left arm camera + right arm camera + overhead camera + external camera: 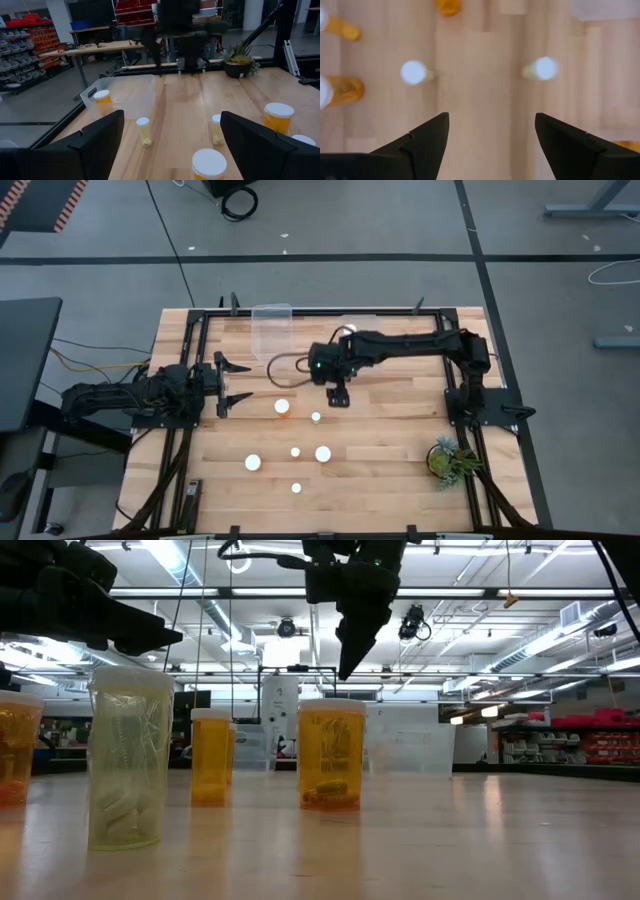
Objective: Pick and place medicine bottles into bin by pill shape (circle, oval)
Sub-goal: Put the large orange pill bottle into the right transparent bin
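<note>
On the left side of the pale wooden slatted table (380, 470), the left gripper (228, 386) is held in the air near the table's edge, its two dark fingers spread wide with nothing between them; it points across the boards toward the bottles and touches none.

Just beyond its fingertips stands a small amber translucent pill bottle with a round white cap (282, 407), and close by a narrower one (316, 417). Nearer the front edge sit four more white-capped bottles: a wide one (253, 463), a narrow one (296, 451), a wide one (323, 453) and a narrow one at the front (297, 488). All stand upright and apart from each other.

At the far edge a clear plastic rectangular bin (271, 332) sits left of centre, and in the left wrist view one amber bottle (102, 98) shows through its wall.

The right gripper (338, 394) hangs in the air over the middle of the table, pointing downward, its fingers standing wide apart and empty. From its own camera, two white caps (414, 72) (545, 68) lie below, on either side of the gap, well clear of the fingers.

Toward the right front corner stands a small green potted plant (448, 459).
</note>
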Robot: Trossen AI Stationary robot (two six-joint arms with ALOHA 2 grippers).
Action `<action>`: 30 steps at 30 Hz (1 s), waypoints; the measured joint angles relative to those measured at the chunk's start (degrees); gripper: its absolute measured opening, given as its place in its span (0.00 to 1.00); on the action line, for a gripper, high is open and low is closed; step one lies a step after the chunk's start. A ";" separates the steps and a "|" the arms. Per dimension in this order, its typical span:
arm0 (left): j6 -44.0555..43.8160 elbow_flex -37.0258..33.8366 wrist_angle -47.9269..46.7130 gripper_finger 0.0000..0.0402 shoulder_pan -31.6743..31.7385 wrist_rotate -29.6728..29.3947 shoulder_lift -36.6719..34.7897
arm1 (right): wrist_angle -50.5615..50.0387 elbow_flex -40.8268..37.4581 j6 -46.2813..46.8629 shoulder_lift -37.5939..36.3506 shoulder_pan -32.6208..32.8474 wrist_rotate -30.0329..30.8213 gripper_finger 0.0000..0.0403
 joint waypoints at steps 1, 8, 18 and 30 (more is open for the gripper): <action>0.00 -0.02 0.00 0.85 0.00 0.00 0.00 | 0.75 -0.78 -0.09 0.00 0.66 -0.08 0.75; 0.00 -0.01 0.00 0.85 -0.02 0.00 0.02 | 4.11 -3.15 0.57 0.02 5.37 -1.67 0.75; 0.00 -0.01 0.00 0.85 -0.02 0.00 0.02 | 4.85 -3.22 6.39 0.02 10.87 -1.68 0.72; 0.00 -0.02 0.00 0.85 0.00 -0.02 0.01 | 5.17 2.67 5.41 0.02 12.41 -2.29 0.70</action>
